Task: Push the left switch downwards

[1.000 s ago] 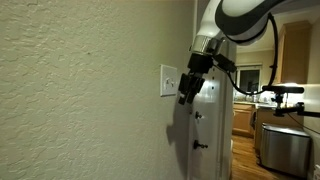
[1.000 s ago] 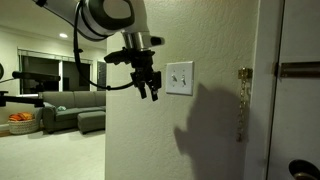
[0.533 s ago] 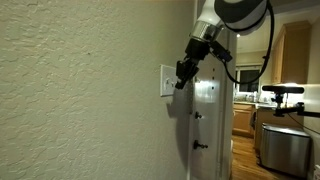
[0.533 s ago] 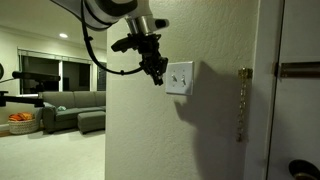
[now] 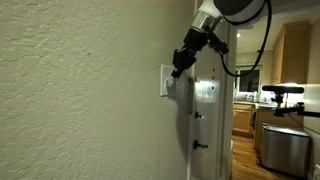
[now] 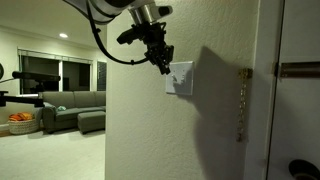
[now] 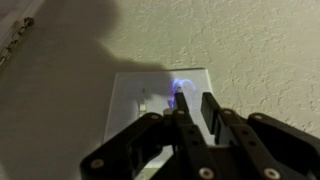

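Observation:
A white wall plate (image 6: 182,84) with two small switches sits on the textured wall; it also shows in an exterior view (image 5: 165,84) and in the wrist view (image 7: 130,120). My gripper (image 6: 166,67) is shut to a narrow gap, holds nothing, and points at the plate's upper part (image 5: 176,69). In the wrist view my fingertips (image 7: 195,97) are at the plate. One fingertip is at the right switch (image 7: 177,92) in that view, lit by a blue glow. The other switch (image 7: 146,103) is apart from the fingers. The arm's shadow falls across the plate.
A white door (image 6: 290,110) with a chain latch (image 6: 243,100) and a dark knob (image 6: 300,170) stands beside the plate; it also shows in an exterior view (image 5: 207,110). A sofa (image 6: 70,108) is in the room behind. Kitchen cabinets (image 5: 290,60) are beyond the door.
My gripper has moved up and in towards the wall, from beside the plate's lower edge to its upper part, with the fingertips now at the switches.

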